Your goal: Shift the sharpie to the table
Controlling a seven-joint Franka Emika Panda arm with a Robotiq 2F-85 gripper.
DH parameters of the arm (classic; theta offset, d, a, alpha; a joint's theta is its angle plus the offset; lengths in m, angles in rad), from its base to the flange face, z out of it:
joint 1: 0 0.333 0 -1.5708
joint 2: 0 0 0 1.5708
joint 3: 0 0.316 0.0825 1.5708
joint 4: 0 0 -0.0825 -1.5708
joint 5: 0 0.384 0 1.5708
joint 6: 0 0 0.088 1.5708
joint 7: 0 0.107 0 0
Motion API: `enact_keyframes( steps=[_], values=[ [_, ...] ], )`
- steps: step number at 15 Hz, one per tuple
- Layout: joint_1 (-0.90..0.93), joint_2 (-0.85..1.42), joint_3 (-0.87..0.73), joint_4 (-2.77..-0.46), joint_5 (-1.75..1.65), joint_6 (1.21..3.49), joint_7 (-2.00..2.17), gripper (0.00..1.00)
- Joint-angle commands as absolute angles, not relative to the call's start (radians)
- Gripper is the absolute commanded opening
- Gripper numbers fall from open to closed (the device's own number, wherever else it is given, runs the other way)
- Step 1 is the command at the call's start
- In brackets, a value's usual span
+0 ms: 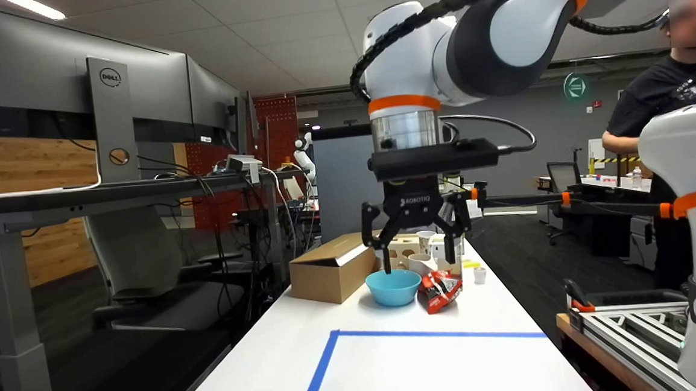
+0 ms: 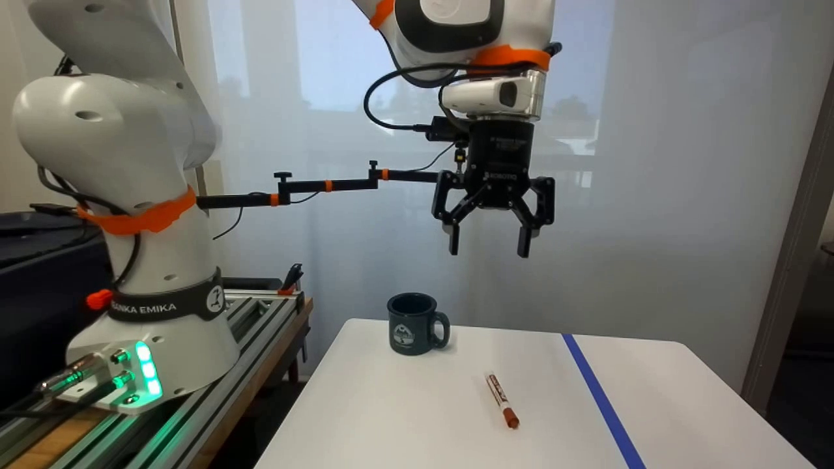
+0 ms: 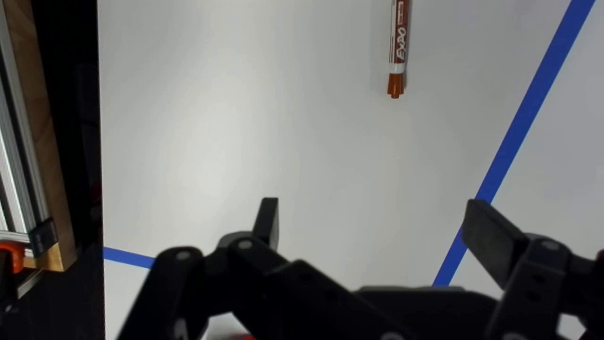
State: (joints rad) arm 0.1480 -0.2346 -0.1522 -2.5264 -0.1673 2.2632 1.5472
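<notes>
The sharpie is a brown-red and white marker (image 2: pixel 500 398) lying flat on the white table (image 2: pixel 384 417), between the dark mug and the blue tape in an exterior view. It also shows at the top of the wrist view (image 3: pixel 398 42), its far end cut off by the frame edge. The marker is not visible in the exterior view that shows the table (image 1: pixel 431 372) with the blue tape corner. My gripper (image 2: pixel 488 253) is open and empty, pointing down high above the table, apart from the marker. Its spread fingers also show in the wrist view (image 3: pixel 370 202).
A dark green mug (image 2: pixel 410 326) stands near a table corner. In an exterior view, a cardboard box (image 1: pixel 331 272), a blue bowl (image 1: pixel 393 288), a red packet (image 1: pixel 439 291) and several cups stand towards the table's far end. The wood-topped workbench (image 2: pixel 228 391) bears the arm's base.
</notes>
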Motion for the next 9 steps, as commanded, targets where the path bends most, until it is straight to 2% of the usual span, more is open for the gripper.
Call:
enact_keyframes(
  steps=[1, 9],
  values=[
    [0.066, -0.250, -0.068, -2.528, -0.139, 2.252, 1.525, 1.00],
    [0.059, -0.255, -0.068, -2.543, -0.138, 2.251, 1.518, 1.00]
  ],
)
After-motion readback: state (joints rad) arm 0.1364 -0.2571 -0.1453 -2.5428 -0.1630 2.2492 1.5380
